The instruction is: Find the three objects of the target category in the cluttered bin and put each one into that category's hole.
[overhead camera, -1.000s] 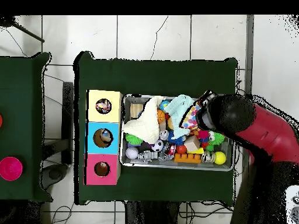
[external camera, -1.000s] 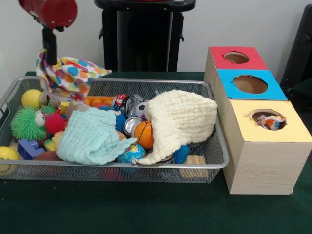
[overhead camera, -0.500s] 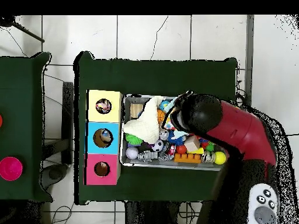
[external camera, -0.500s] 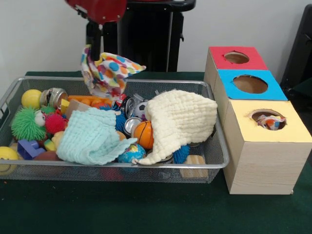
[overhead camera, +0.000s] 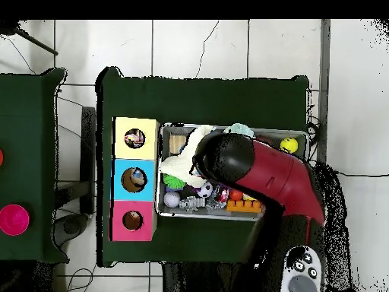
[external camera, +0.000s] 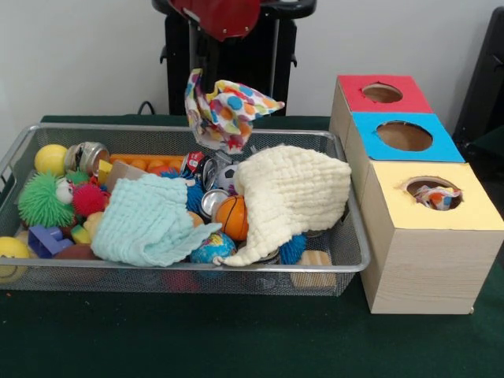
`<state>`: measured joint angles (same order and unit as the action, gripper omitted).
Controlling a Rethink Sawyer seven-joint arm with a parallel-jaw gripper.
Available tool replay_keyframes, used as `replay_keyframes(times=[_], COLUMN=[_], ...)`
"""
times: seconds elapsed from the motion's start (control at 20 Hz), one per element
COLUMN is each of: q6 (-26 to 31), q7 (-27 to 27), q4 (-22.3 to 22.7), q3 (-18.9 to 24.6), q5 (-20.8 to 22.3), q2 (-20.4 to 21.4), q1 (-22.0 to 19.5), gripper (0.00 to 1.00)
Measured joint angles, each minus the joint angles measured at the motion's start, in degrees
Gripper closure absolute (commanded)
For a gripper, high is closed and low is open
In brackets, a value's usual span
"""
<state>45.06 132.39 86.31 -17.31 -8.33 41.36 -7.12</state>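
Got my claw [external camera: 195, 75] pinched shut on a polka-dot cloth with red, blue, orange and green spots [external camera: 228, 113], dangling it up top-centre of the front frame, clear above the wire mesh bin [external camera: 346, 260]. Right under it in the bin sits a cream knitted cloth [external camera: 295, 193], with a mint green cloth [external camera: 150, 220] lower left. Over on the right of the frame is the row of wooden boxes: red-topped [external camera: 356, 94], blue-topped [external camera: 441, 146], yellow-topped [external camera: 394, 185]. The yellow one's hole [external camera: 434, 192] has patterned fabric in it. Everything's on the dark green table [external camera: 236, 339].
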Motion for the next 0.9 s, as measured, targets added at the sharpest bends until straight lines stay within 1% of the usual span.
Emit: replay_keyframes(times=[0.5, 0.7, 0.9], q6=[-1.36, -1.51, -1.51], q7=[4.84, 5.69, 6.95], q4=[3.62, 4.50, 4.68], q3=[-1.95, -2.44, -3.68], q5=[-3.83, -5.02, -6.42], q2=[-0.70, -1.35, -2.46], q1=[3.42, 4.35, 6.32], gripper=[1.00, 1.00, 1.00])
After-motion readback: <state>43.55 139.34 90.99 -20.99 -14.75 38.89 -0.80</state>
